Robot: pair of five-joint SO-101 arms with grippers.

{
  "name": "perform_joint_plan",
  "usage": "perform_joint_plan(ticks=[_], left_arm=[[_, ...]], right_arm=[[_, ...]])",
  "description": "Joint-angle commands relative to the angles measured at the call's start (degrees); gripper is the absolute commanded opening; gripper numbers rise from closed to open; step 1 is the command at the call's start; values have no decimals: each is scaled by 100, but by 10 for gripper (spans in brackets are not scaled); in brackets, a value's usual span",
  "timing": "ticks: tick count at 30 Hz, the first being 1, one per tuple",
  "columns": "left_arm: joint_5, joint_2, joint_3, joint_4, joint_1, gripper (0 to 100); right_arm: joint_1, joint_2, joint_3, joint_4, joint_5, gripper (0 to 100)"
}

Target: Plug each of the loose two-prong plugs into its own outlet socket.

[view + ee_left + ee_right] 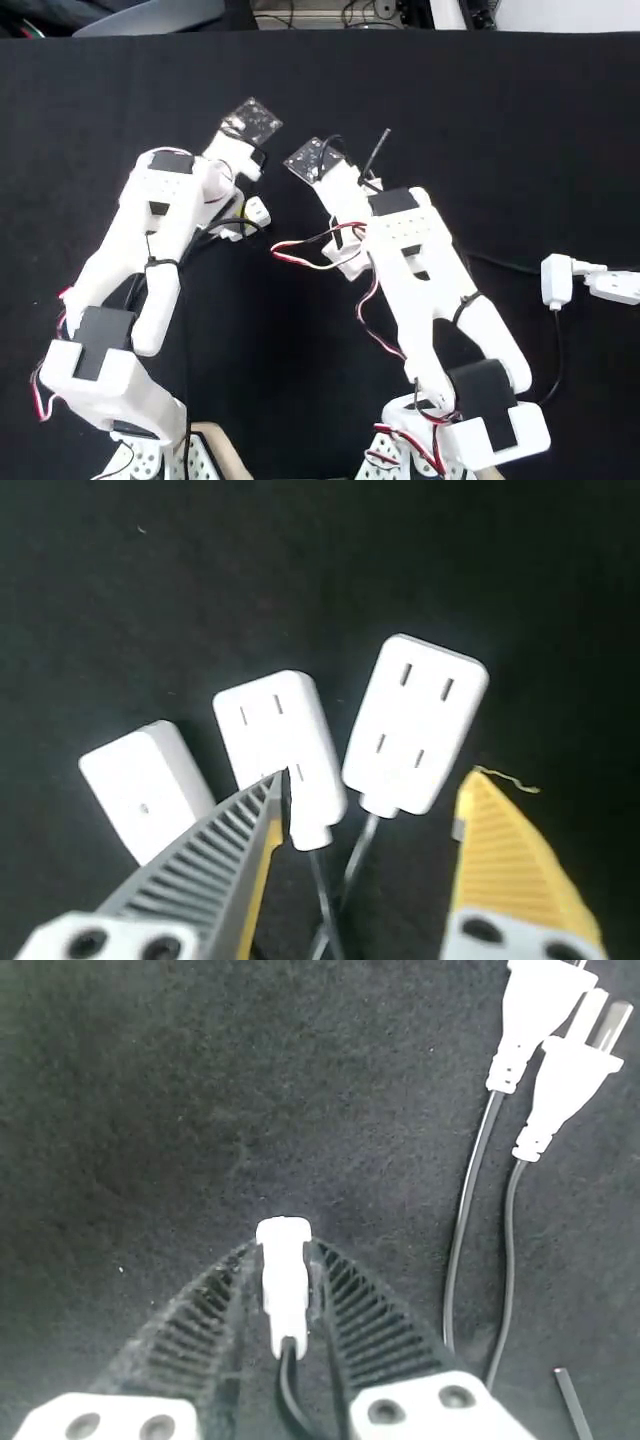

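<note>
**PLUG PINCHED AT RIGHT, SOCKETS FRAMED AT LEFT**

Small, narrow white plug (283, 1280), flared at the end away from the wrist, black cord (288, 1380) leading back from the other end; prongs impossible to make out. Pinched on both sides by the right fingers (200, 1340), drawn in narrow around it, flared end poking just past the fingertips, above the black bench (150, 1080). Well apart from that, lying on the bench: first loose two-prong plug (535, 1015) and second loose two-prong plug (575, 1070), both white, side by side, thin cords trailing off together.

Spread wide, holding nothing: left fingers (215, 865), one grey, one yellow. Between their tips, on the bench, narrow outlet socket (275, 735) close against the grey fingertip, contact impossible to judge, and wider outlet socket (415, 720) with two pairs of slots, nearer the yellow one. Outside the grey finger, just beside the narrow outlet socket, plain white block (145, 785).
</note>
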Motion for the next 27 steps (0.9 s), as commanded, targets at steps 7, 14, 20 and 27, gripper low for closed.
perform_joint_plan(ticks=[7,14,20,27], left_arm=[[-457,141,-163,44,488,294],[-563,923,-259,44,514,292],[-536,624,-462,1266,505,162],[-510,-686,1121,1495,1200,34]], right_arm=[[62,-13,-374,-88,35,11],[62,-13,-374,-88,35,11],[62,-13,-374,-88,35,11],[308,-13,-462,-88,35,11]])
